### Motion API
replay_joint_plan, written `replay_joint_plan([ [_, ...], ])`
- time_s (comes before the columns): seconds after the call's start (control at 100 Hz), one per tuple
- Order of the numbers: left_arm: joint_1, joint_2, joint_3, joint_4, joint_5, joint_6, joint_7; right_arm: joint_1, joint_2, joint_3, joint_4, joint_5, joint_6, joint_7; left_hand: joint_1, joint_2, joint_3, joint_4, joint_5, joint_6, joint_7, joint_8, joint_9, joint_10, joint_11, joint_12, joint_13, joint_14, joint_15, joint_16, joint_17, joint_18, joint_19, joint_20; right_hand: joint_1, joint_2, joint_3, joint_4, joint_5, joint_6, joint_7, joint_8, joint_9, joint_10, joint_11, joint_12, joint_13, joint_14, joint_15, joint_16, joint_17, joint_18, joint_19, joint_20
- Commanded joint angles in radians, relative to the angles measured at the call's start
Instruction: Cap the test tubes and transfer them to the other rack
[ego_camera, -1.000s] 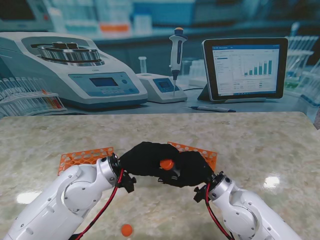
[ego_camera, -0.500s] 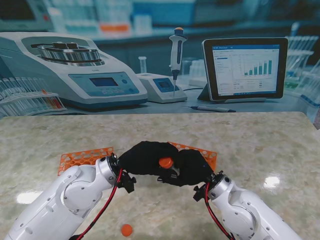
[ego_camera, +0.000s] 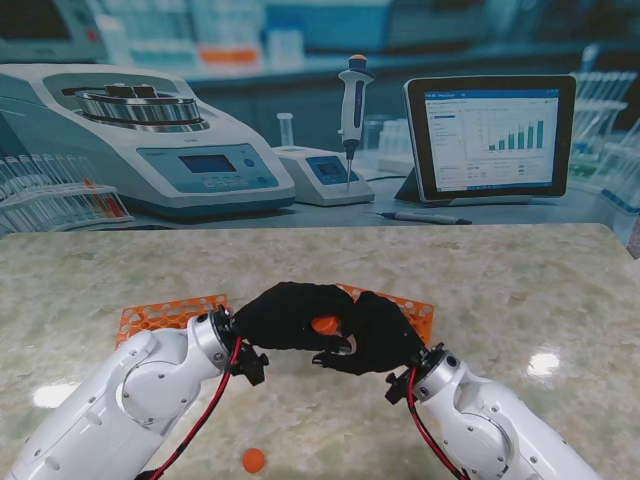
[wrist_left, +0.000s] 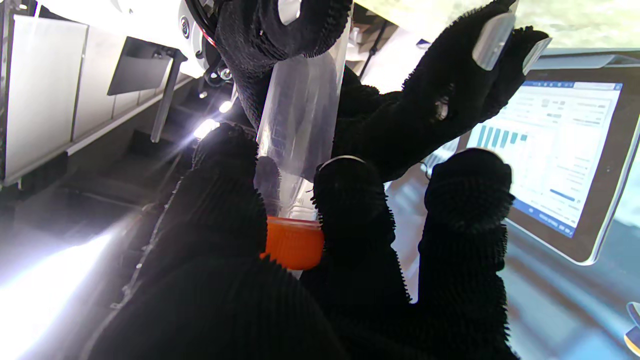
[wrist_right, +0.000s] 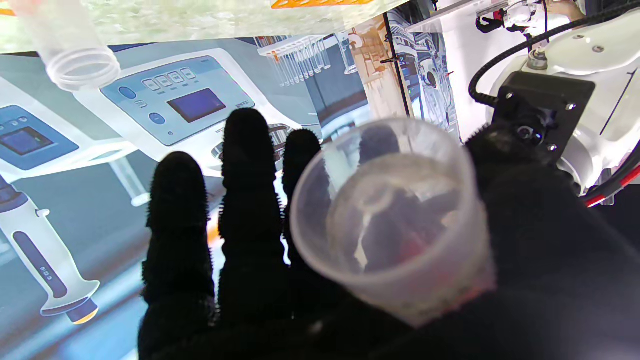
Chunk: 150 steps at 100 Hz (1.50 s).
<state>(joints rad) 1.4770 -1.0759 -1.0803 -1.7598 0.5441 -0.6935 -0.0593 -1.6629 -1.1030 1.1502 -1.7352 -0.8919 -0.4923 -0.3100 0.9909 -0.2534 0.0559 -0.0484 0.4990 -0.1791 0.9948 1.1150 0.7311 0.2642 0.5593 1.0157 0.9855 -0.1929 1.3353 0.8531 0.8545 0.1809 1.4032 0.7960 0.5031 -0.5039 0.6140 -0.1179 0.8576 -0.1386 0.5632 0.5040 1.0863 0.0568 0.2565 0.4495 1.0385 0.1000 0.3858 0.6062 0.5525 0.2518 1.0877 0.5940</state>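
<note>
— So, where's the tube (wrist_left: 300, 120)?
— Between opened right-hand fingers (ego_camera: 375, 335), just before the orange rack (ego_camera: 395, 300), mouth toward the left.
— And the cap (wrist_left: 294, 243)?
— Pinched on that mouth by left-hand fingers (ego_camera: 290, 315).

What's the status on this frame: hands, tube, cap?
Left hand on orange cap, right hand open around clear test tube. Cap seated on tube mouth, held above table. Spare cap lies nearer to me; nothing in the way.

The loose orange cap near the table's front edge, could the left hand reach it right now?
Probably not: the left hand is busy gripping the tube's cap, though the loose cap lies unobstructed.
</note>
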Motion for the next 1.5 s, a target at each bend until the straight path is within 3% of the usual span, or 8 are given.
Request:
replay_joint_plan([
  [0.0,0.010,0.002,0.002,-0.008,0.009,-0.007,-0.008,-0.002,-0.003,0.002,-0.015,0.000,0.008,0.005,0.300,0.195,0.411,0.034,0.103,-0.029,0.230,0.093,0.107,-0.245,0.227,0.052,-0.054,-0.106,-0.044,0.003,-0.004,0.011,-0.002,0.046,0.014,0.045,0.029,0.024,-0.039,0.055,-0.037,-0.015,-0.029,-0.003,-0.023,-0.026,-0.017,0.015,-0.031,-0.022,-0.031,0.026,-0.011,-0.021],
  [0.24,0.011,0.001,-0.002,-0.008,0.025,-0.013,0.002,0.001,-0.004,0.000,-0.009,0.009,0.021,0.009,0.300,0.187,0.411,0.034,0.121,-0.035,0.233,0.097,0.110,-0.247,0.227,0.056,-0.056,-0.101,-0.047,0.004,-0.012,0.013,-0.002,0.058,0.016,0.048,0.031,0.032,-0.025,0.072,-0.057,-0.020,-0.032,0.009,-0.029,-0.047,-0.029,0.020,-0.038,-0.038,-0.055,0.030,-0.016,-0.028],
  [0.41,0.015,-0.007,0.000,-0.003,0.033,-0.017,0.032,0.005,-0.005,-0.002,-0.004,0.010,0.027,0.002,0.300,0.169,0.413,0.018,0.141,-0.040,0.190,0.074,0.117,-0.237,0.166,0.055,-0.041,-0.031,-0.073,0.031,0.006,-0.011,0.022,0.080,0.029,0.039,0.035,0.026,-0.026,0.068,-0.056,-0.021,-0.036,0.008,-0.025,-0.051,-0.040,0.014,-0.043,-0.044,-0.062,0.028,-0.019,-0.032],
  [0.7,0.021,-0.013,-0.005,-0.006,0.054,-0.019,0.063,0.003,-0.005,0.004,-0.007,-0.002,0.049,-0.006,0.300,0.165,0.414,0.001,0.141,-0.009,0.150,0.022,0.105,-0.222,0.107,0.089,-0.041,-0.002,-0.090,0.118,0.058,-0.044,0.114,0.114,0.064,0.019,0.042,0.001,-0.043,0.050,-0.021,-0.032,-0.038,0.000,-0.021,-0.055,-0.049,0.004,-0.046,-0.050,-0.068,0.027,-0.009,-0.030],
  [0.94,0.021,-0.014,-0.012,-0.013,0.081,-0.023,0.076,0.006,-0.002,0.006,-0.004,-0.010,0.065,0.004,0.300,0.162,0.413,-0.001,0.141,-0.015,0.157,-0.001,0.105,-0.231,0.092,0.099,-0.035,0.002,-0.090,0.173,0.093,-0.074,0.223,0.089,0.070,0.017,0.043,0.000,-0.051,0.052,-0.008,-0.057,-0.047,-0.003,-0.026,-0.060,-0.064,0.007,-0.053,-0.055,-0.088,0.034,-0.003,-0.021],
  [1.15,0.021,-0.016,-0.014,-0.021,0.079,-0.022,0.080,0.011,-0.002,0.003,0.002,-0.008,0.074,0.005,0.300,0.162,0.412,-0.004,0.142,-0.016,0.154,-0.009,0.099,-0.227,0.081,0.098,-0.033,-0.006,-0.098,0.174,0.103,-0.089,0.202,0.061,0.103,-0.002,0.047,-0.008,-0.051,0.042,0.009,-0.087,-0.047,-0.002,-0.030,-0.065,-0.064,0.006,-0.052,-0.055,-0.087,0.031,0.000,-0.015],
  [1.19,0.020,-0.016,-0.014,-0.021,0.077,-0.021,0.081,0.013,-0.002,0.002,0.004,-0.008,0.077,0.005,0.300,0.161,0.411,-0.005,0.141,-0.017,0.150,-0.012,0.096,-0.225,0.076,0.097,-0.032,-0.007,-0.101,0.174,0.106,-0.093,0.196,0.055,0.117,-0.004,0.042,-0.012,-0.071,0.039,0.079,-0.155,-0.047,-0.003,-0.029,-0.070,-0.064,0.005,-0.052,-0.057,-0.084,0.029,0.000,-0.008],
  [1.49,0.019,-0.016,-0.017,-0.030,0.067,-0.018,0.077,0.023,-0.003,-0.006,0.013,-0.005,0.093,0.003,0.300,0.160,0.401,-0.013,0.144,-0.019,0.118,-0.043,0.083,-0.220,0.038,0.091,-0.040,-0.008,-0.123,0.177,0.091,-0.095,0.164,0.044,0.156,-0.023,0.057,-0.020,-0.098,0.011,0.130,-0.175,-0.050,-0.004,-0.030,-0.072,-0.053,0.000,-0.044,-0.053,-0.051,0.009,0.028,0.007],
])
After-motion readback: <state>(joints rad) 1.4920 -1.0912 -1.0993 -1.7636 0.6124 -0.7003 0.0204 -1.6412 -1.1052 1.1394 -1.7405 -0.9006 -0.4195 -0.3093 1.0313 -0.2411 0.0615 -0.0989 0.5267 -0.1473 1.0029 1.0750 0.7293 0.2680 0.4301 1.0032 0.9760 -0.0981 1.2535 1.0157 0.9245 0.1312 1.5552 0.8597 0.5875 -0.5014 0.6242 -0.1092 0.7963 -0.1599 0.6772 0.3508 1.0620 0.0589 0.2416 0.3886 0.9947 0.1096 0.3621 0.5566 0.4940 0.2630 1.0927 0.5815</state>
